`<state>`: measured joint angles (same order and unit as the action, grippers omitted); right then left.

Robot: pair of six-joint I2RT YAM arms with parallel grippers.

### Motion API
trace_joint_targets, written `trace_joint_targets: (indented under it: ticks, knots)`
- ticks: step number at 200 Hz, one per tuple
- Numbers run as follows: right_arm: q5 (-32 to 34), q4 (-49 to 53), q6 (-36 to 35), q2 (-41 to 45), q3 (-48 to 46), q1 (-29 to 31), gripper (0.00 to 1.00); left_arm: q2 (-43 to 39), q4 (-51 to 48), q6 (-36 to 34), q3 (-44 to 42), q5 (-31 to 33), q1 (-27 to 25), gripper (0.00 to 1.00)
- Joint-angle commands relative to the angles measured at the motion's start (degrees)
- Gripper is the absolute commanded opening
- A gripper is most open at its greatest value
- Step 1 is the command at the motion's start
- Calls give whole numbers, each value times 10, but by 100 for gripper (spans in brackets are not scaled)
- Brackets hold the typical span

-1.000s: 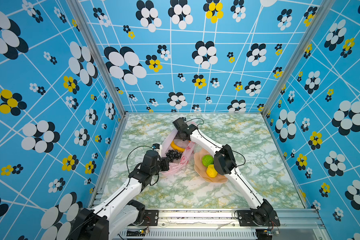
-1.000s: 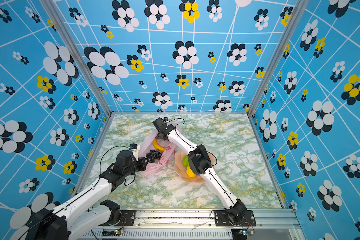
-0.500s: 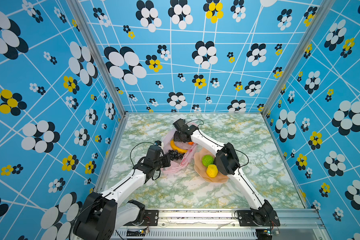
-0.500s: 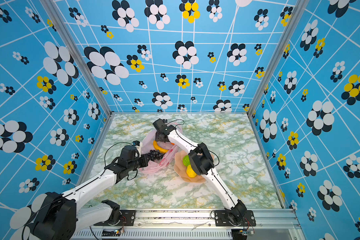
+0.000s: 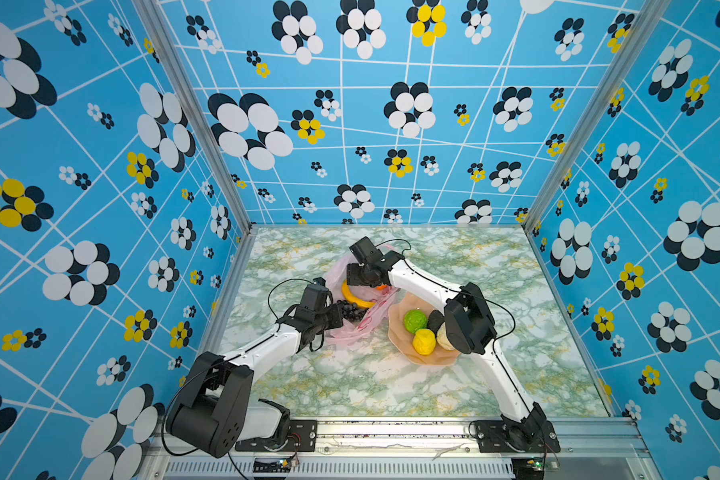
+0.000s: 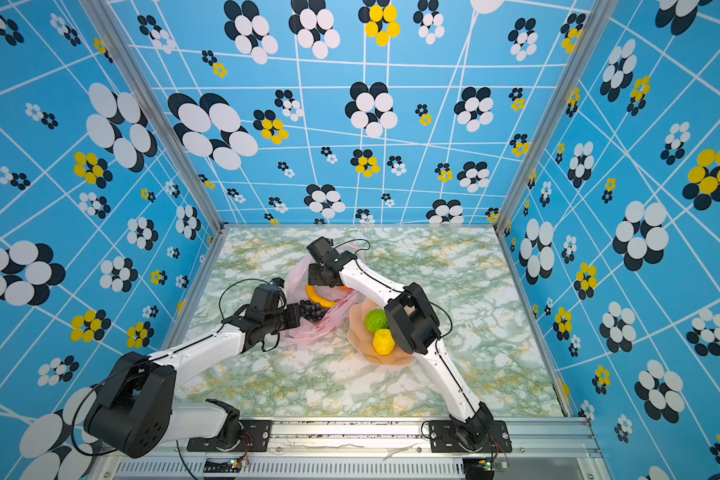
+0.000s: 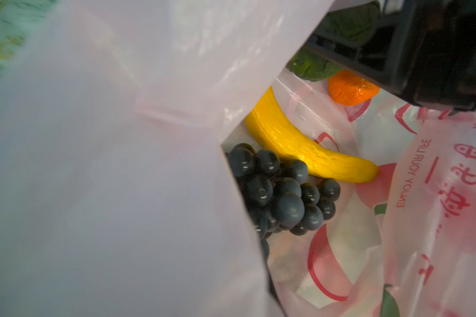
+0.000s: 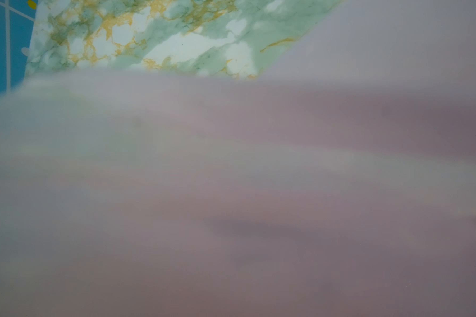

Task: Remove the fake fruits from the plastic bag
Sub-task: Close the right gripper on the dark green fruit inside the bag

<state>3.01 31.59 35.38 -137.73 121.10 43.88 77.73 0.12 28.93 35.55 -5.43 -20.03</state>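
Observation:
The pink plastic bag (image 5: 360, 332) (image 6: 308, 336) lies open mid-table. Inside it are a yellow banana (image 5: 356, 300) (image 7: 300, 142), a black grape bunch (image 5: 352, 311) (image 7: 283, 197), a small orange fruit (image 7: 349, 87) and a dark green one (image 7: 313, 66). My left gripper (image 5: 336, 318) (image 6: 296, 318) is shut on the bag's near-left rim, and the film (image 7: 121, 164) hides its jaws. My right gripper (image 5: 364, 278) (image 6: 325, 277) reaches into the bag, right over the orange fruit; a black finger (image 7: 368, 55) shows. Bag film (image 8: 231, 192) fills the right wrist view.
A peach wavy-edged dish (image 5: 425, 359) (image 6: 391, 360) sits right of the bag. It holds a green fruit (image 5: 415, 321), a yellow one (image 5: 424, 341), a dark one (image 5: 435, 320) and a beige one (image 5: 443, 337). The right arm's elbow hangs over its right side. Blue patterned walls enclose the table.
The left arm has lowered and stretched forward, and its gripper has edged a little toward the grapes at the bag's rim. The right gripper has stayed inside the bag.

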Motion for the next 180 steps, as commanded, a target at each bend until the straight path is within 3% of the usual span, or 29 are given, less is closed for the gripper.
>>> trace_joint_targets:
  ticks: [1, 40, 115, 151, 180]
  knots:
    - [-28, -24, 4, 38, -38, 5, 71, 9, -2, -5, 28, 27, 10, 0]
    - [-8, -19, 5, 20, -64, 8, 72, 17, 30, -9, 10, 27, 17, 0]
    - [56, 106, -22, -106, 110, 7, 78, -19, 66, -19, -29, 11, 19, 0]
    - [63, 119, -28, -122, 139, 5, 85, -23, 69, -20, -30, 6, 19, 0]
    - [72, 133, -31, -129, 154, 5, 86, -24, 69, -20, -29, 7, 19, 0]
